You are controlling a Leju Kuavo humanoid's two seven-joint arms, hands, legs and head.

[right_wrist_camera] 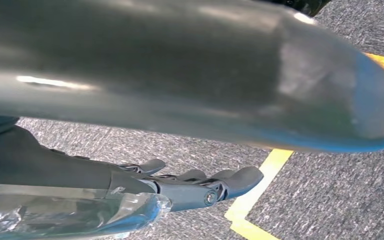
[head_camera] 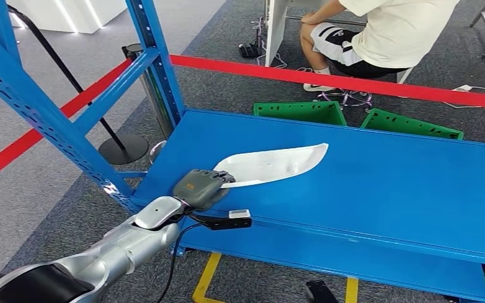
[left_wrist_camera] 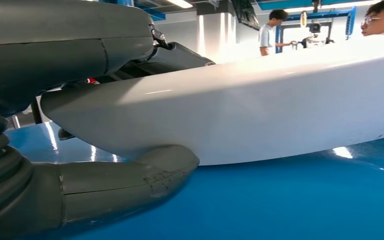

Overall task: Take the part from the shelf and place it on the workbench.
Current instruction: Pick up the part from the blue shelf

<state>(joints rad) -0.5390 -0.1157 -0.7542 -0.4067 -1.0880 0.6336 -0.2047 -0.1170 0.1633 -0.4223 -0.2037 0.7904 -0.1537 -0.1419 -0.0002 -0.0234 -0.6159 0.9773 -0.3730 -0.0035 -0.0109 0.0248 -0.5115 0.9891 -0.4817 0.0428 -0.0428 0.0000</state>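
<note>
— Where is the part?
— The white curved part [head_camera: 271,164] is held tilted over the blue shelf [head_camera: 385,189], near its front left corner.
— And the left hand?
— The left hand [head_camera: 203,187] clamps the part's near tip, thumb [left_wrist_camera: 130,182] under, fingers [left_wrist_camera: 172,55] over.
— The right hand?
— The right hand [right_wrist_camera: 200,187] hangs over grey carpet [right_wrist_camera: 330,190] and yellow floor tape [right_wrist_camera: 260,190], fingers extended, side by side, holding nothing.
</note>
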